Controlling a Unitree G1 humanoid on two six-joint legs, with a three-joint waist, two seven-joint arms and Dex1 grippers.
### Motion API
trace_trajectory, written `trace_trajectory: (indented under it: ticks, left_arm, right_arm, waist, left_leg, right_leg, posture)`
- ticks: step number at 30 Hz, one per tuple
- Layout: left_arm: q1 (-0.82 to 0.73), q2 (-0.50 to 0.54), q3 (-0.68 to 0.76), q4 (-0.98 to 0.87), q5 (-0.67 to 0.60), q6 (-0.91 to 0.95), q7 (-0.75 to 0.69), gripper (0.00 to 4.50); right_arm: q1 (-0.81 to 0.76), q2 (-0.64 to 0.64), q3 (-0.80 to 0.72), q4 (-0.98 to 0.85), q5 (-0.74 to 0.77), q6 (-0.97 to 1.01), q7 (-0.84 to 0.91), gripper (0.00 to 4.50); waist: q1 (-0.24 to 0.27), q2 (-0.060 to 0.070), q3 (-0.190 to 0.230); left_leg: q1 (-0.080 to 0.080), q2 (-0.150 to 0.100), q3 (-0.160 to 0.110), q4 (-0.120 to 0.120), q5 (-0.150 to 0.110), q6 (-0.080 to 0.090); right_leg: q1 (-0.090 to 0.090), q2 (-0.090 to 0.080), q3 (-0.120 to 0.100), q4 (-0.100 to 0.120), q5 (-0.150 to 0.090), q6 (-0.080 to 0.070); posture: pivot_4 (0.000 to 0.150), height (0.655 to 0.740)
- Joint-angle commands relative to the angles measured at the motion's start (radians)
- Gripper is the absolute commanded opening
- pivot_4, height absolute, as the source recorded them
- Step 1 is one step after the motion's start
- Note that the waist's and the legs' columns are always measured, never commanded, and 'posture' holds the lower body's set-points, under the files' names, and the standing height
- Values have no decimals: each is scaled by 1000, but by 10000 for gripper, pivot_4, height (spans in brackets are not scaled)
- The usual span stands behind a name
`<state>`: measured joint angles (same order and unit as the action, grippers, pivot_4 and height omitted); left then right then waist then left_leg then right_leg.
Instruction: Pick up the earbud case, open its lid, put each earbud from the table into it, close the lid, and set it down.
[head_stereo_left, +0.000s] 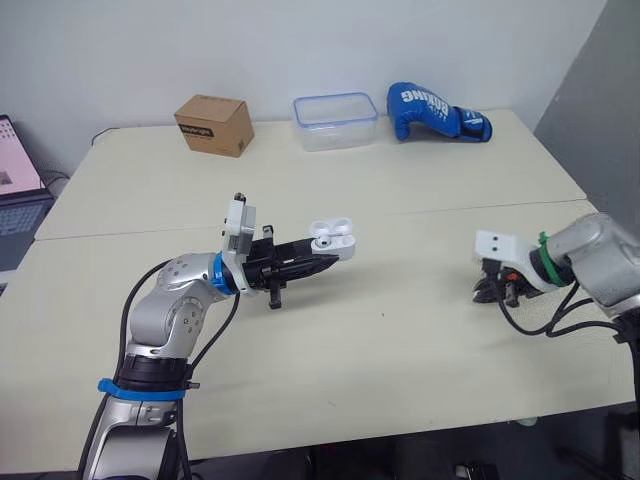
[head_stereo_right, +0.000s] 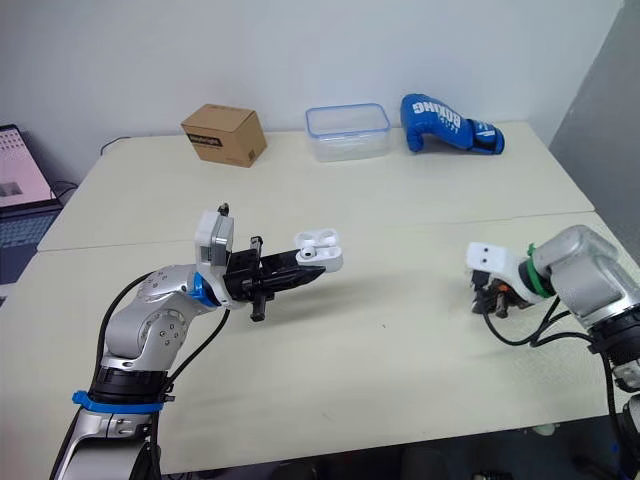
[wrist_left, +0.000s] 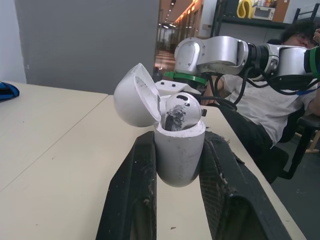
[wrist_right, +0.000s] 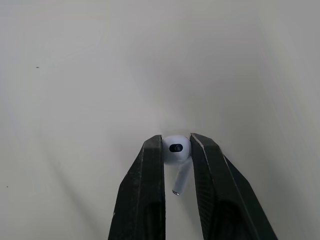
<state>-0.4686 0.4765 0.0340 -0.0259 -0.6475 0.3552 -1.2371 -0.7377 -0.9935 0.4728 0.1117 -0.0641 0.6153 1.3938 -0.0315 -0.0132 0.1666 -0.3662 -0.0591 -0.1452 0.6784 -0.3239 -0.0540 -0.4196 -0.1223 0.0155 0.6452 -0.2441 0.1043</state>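
My left gripper (head_stereo_left: 322, 262) is shut on the white earbud case (head_stereo_left: 333, 240), held above the middle of the table with its lid (wrist_left: 134, 95) swung open. One earbud (wrist_left: 180, 112) sits inside the case (wrist_left: 179, 150). Far to the right, my right gripper (head_stereo_left: 490, 291) points down at the table. In the right wrist view its fingers (wrist_right: 150, 165) pinch the head of the second white earbud (wrist_right: 176, 150), whose stem hangs between them just over the tabletop.
A cardboard box (head_stereo_left: 213, 124), a clear plastic container (head_stereo_left: 335, 121) and a blue boxing glove (head_stereo_left: 435, 113) stand along the table's far edge. A laptop (head_stereo_left: 18, 195) sits off the left side. A person (wrist_left: 280, 90) sits beyond the table in the left wrist view.
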Motion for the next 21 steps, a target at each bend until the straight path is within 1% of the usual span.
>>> trace_trajectory:
  ticks: [1,8,15,16,17,19,21]
  left_arm:
    - [-12,-4,6,-6,1,-27,-9,7710]
    - [1,-2,9,-22,1,-33,0,7710]
    - [13,-1,10,-34,1,-33,8,7710]
    - [13,0,10,-34,1,-33,8,7710]
    - [13,0,9,-33,2,-33,8,7710]
    - [12,0,9,-34,2,-33,8,7710]
    - [10,1,9,-31,2,-33,6,7710]
  right_arm:
    - [-37,22,38,14,-67,-53,5,4206]
    - [-58,61,66,97,-136,-140,17,4206]
    - [-48,66,52,88,-143,-149,49,4206]
    - [-46,64,51,84,-144,-153,51,11448]
    - [-44,63,50,81,-146,-157,51,13897]
    - [-42,57,46,74,-150,-164,54,20211]
    - [-47,49,41,63,-151,-168,62,20211]
  waist:
    - [0,0,0]
    - [0,0,0]
    - [0,-1,-1]
    - [0,-1,-1]
    - [0,-1,-1]
    - [0,-1,-1]
    - [0,-1,0]
  left_leg:
    - [0,0,0,0,0,0]
    - [0,0,0,0,0,0]
    - [1,0,0,1,0,0]
    - [1,0,0,1,0,0]
    - [1,0,0,1,0,0]
    - [1,0,0,1,0,0]
    - [1,0,0,1,0,0]
  right_leg:
    - [0,0,0,0,0,0]
    - [0,0,0,0,0,0]
    - [1,0,0,0,0,0]
    - [1,0,0,0,0,0]
    - [1,0,0,0,0,0]
    - [1,0,0,0,0,0]
    - [1,0,0,0,0,0]
  posture:
    - [1500,7307]
    - [1500,7307]
    - [1500,7307]
    - [1500,7307]
    - [1500,7307]
    - [1500,7307]
    - [1500,7307]
